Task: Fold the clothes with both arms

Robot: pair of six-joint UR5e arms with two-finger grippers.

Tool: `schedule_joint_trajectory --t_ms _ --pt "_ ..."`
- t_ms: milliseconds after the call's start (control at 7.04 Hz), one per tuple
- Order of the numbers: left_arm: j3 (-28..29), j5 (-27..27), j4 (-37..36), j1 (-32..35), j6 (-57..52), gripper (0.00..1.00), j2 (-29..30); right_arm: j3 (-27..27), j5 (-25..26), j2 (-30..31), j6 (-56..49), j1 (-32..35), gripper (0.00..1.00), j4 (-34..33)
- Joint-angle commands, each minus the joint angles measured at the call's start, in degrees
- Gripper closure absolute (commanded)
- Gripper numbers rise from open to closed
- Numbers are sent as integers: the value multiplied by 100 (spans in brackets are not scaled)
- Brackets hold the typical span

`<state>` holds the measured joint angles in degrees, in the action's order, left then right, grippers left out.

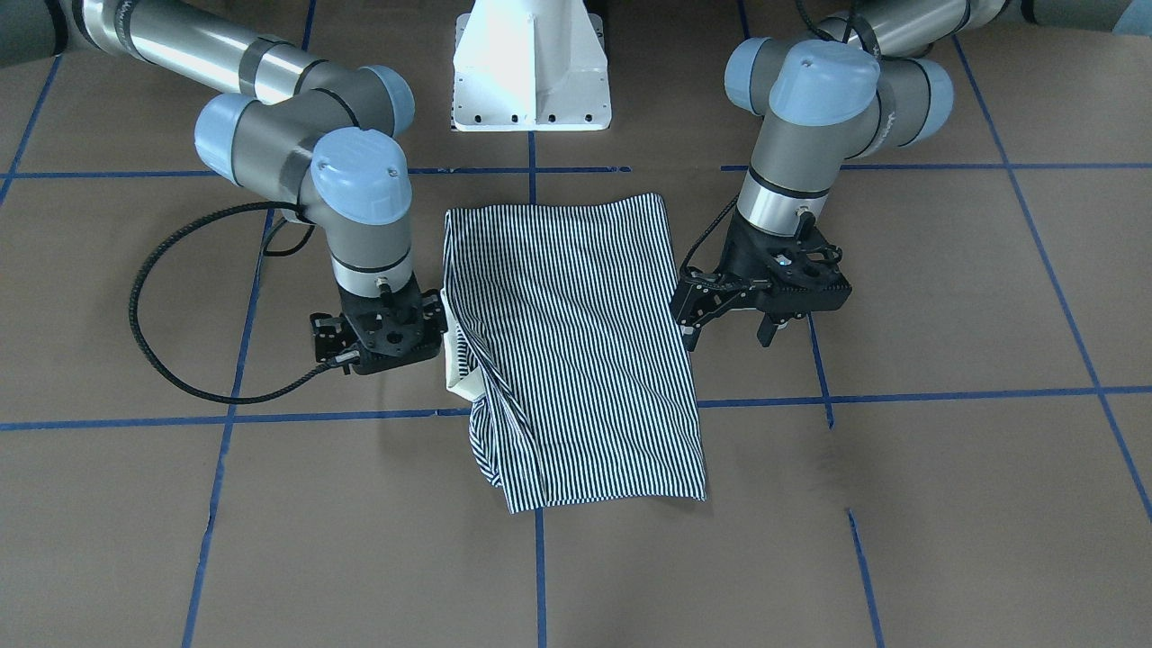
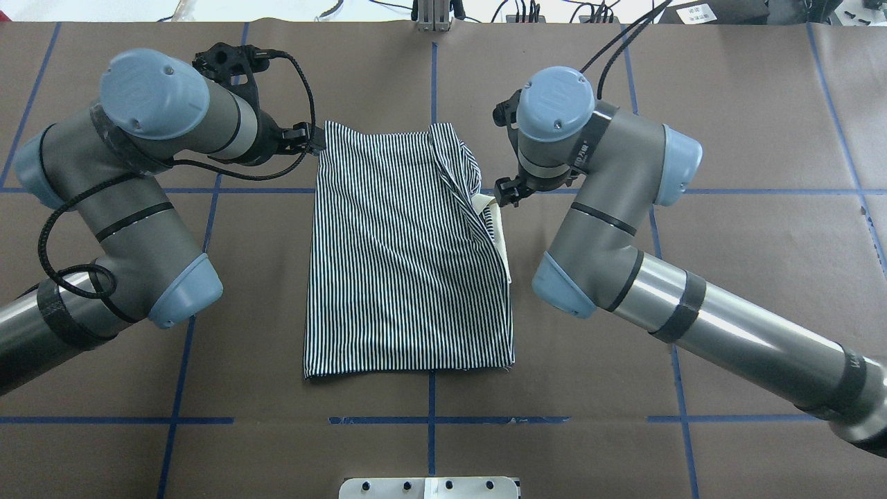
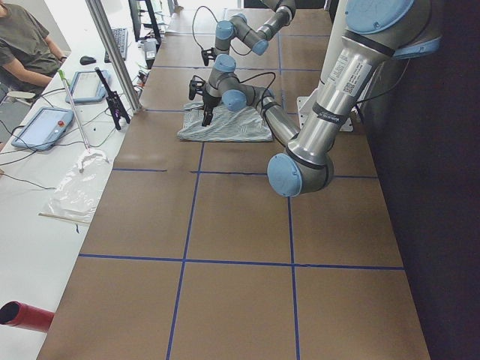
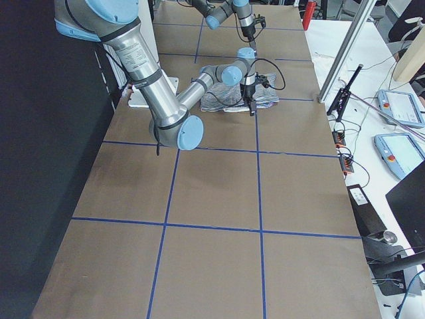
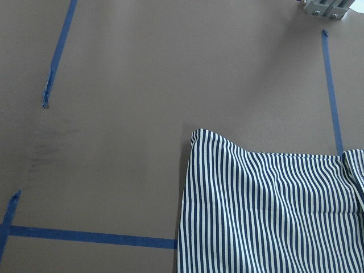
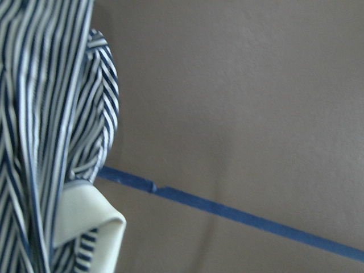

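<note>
The striped polo shirt (image 1: 576,342) lies folded into a rough rectangle at the middle of the table (image 2: 409,263). Its cream collar (image 1: 459,369) pokes out of the edge on my right-arm side (image 2: 500,235) and also shows in the right wrist view (image 6: 85,216). My left gripper (image 1: 729,340) is open and empty, just off the shirt's other long edge, near its far corner (image 5: 196,136). My right gripper (image 1: 391,355) hovers beside the collar, apart from it, and its jaws look spread and empty.
The white pedestal base (image 1: 531,72) stands at the robot's side of the table. Blue tape lines (image 1: 900,396) cross the brown tabletop. A person (image 3: 22,52) sits at a side bench with tablets (image 3: 41,127).
</note>
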<state>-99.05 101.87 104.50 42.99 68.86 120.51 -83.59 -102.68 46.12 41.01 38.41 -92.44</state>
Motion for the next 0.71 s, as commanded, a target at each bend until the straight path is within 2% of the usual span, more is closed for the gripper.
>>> schedule_joint_trajectory --t_ms 0,142,568 --pt "-9 9 0 8 -4 0 8 1575 11 -1006 395 0 0 967" --pt "-9 9 0 8 -4 0 -1 2122 11 -1453 407 -17 0 1043" --pt "0 9 0 8 -4 0 -1 2399 20 -1492 399 -184 0 1026"
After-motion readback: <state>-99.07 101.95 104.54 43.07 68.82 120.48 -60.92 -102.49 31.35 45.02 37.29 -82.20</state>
